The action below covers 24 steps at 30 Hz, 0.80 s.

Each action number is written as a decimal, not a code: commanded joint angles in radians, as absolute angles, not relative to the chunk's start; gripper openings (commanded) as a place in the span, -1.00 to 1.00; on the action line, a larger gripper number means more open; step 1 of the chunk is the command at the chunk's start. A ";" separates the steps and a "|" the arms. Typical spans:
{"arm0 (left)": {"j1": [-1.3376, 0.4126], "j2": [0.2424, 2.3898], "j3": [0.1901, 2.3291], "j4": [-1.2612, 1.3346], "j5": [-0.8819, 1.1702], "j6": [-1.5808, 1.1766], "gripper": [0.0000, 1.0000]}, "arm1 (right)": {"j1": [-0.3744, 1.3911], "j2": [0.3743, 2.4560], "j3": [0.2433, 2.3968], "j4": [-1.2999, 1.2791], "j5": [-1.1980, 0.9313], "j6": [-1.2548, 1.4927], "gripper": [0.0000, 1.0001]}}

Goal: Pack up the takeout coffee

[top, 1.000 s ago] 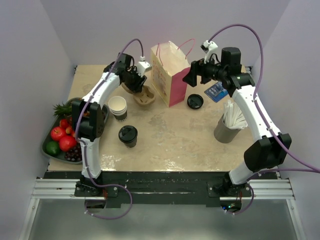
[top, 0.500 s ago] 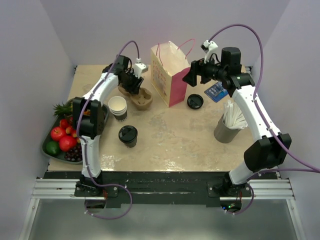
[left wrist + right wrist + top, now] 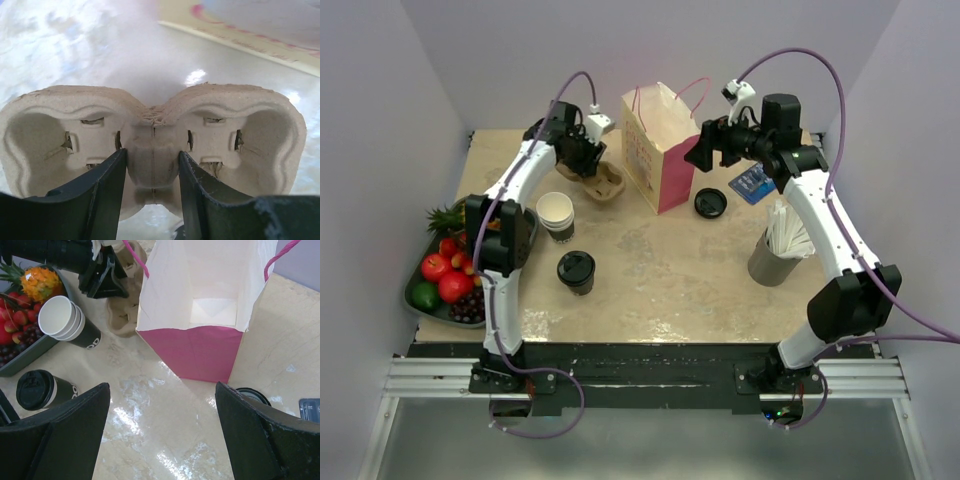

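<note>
**Change noted.** Over the past second the left pincer (image 3: 585, 160) has shifted the moulded-pulp cup carrier (image 3: 604, 184) a little toward the upper left of the overhead frame, away from the pink-and-white paper bag (image 3: 660, 150). The right arm has not moved.

**Pincer state.**
- The left wrist view shows the left pincer clenched on the carrier's central web, one finger at each side of it and both cup wells empty. Whether the carrier is clear of the table (image 3: 660, 270) cannot be told.
- The right pincer (image 3: 702, 152) is released, its jaws wide, and hangs beside the bag's open mouth holding nothing.

**Bearing on the task.** In the inspector's judgement this is preparation only. The carrier is in hand, but no cup sits in it and nothing is in the bag, so packing has not begun.

**Position of the task item.**
- The takeout coffee (image 3: 576, 271) stands upright and lidded on the table, at the lower centre-left of the overhead frame.
- It lies well below the left pincer, with the stacked lidless cups (image 3: 556, 215) between the two.
- It is well apart from the right pincer, down and to the left past the bag.
- In the right wrist view it sits in the lower left corner.
- Neither pincer touches it.
</note>
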State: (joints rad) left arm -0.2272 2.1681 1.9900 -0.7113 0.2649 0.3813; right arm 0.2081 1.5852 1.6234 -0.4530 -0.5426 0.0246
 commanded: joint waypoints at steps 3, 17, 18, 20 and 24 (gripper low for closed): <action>-0.137 2.100 1.980 -0.653 0.358 0.232 -0.85 | 0.204 1.591 1.658 -0.416 -0.560 0.041 0.77; -0.044 2.138 1.948 -0.672 0.515 0.212 -0.55 | 0.206 1.594 1.651 -0.410 -0.565 0.051 0.77; -0.041 2.140 1.957 -0.679 0.515 0.206 -0.47 | 0.206 1.592 1.648 -0.408 -0.566 0.051 0.77; -0.044 2.138 1.957 -0.680 0.511 0.206 -0.38 | 0.206 1.594 1.644 -0.405 -0.568 0.055 0.77; -0.048 2.140 1.947 -0.678 0.514 0.207 -0.21 | 0.204 1.597 1.647 -0.402 -0.571 0.058 0.77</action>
State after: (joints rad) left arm -0.0307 2.1502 1.9331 -0.7044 0.4690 0.2256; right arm 0.2081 1.5997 1.6234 -0.4400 -0.5453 0.0418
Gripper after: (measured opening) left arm 0.476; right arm 0.887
